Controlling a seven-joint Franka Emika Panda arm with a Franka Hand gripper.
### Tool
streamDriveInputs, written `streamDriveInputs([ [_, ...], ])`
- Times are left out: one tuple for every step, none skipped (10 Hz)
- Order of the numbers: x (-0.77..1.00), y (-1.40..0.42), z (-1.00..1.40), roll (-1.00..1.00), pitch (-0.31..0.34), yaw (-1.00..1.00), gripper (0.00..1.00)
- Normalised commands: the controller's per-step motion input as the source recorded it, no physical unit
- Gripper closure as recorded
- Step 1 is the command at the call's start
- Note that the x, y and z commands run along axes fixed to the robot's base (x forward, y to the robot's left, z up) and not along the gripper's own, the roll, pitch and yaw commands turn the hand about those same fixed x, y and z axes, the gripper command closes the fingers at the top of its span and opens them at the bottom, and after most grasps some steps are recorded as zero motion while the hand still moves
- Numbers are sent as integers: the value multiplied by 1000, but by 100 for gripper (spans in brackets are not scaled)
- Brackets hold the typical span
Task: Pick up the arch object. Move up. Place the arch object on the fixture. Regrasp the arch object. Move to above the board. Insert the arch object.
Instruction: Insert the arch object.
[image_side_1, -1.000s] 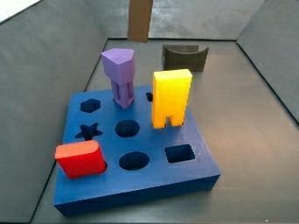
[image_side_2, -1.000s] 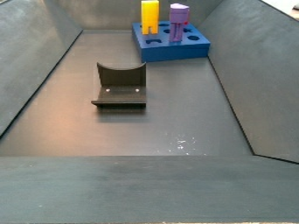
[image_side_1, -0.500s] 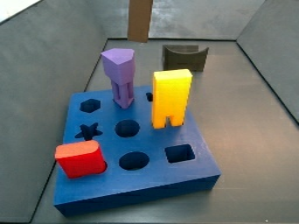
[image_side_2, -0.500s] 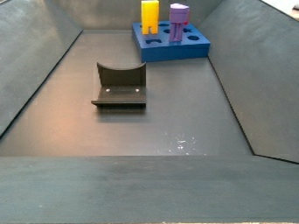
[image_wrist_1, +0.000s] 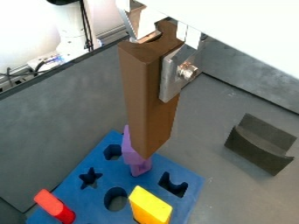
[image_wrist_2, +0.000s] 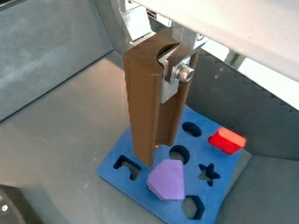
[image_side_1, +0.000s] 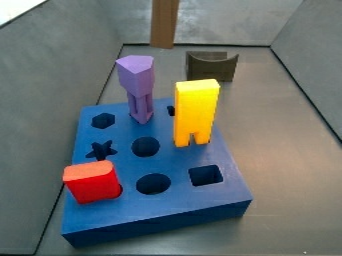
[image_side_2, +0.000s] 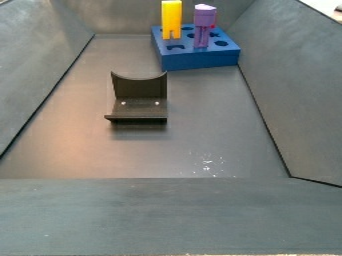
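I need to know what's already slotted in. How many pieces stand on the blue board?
3: the purple post at the back, the yellow block beside it, and the red block at a front corner. The gripper holds the arch object above the board.

Both wrist views look steeply down past the gripper (image_wrist_1: 167, 54) onto the board (image_wrist_1: 96, 164); both side views share it, one close (image_side_1: 160, 200), one distant at 12 o'clock (image_side_2: 195, 52).

The gripper (image_wrist_1: 167, 54) holds the arch object (image_wrist_1: 147, 96) upright above the board (image_wrist_1: 96, 165), the fixture (image_wrist_1: 261, 144) well apart.
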Motion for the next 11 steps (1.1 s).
streamDriveInputs([
  [223,26,-9,-70,0,-274,100],
  [400,26,-34,-69,0,-426,100],
  [483,0,-100,-46,0,-614,100],
  [417,0,-189,-11,0,-683,100],
  [371,0,-337,0,0,-680,100],
  [217,20,-474,39,3,-766,100],
  [23,63,-534,61,46,-857,100],
  [0,40,-443,47,26,-920,100],
  [0,0,-423,20,19,-977,100],
  [0,0,-389,0,6,-1000,100],
  [0,0,-351,0,0,-1000,100],
])
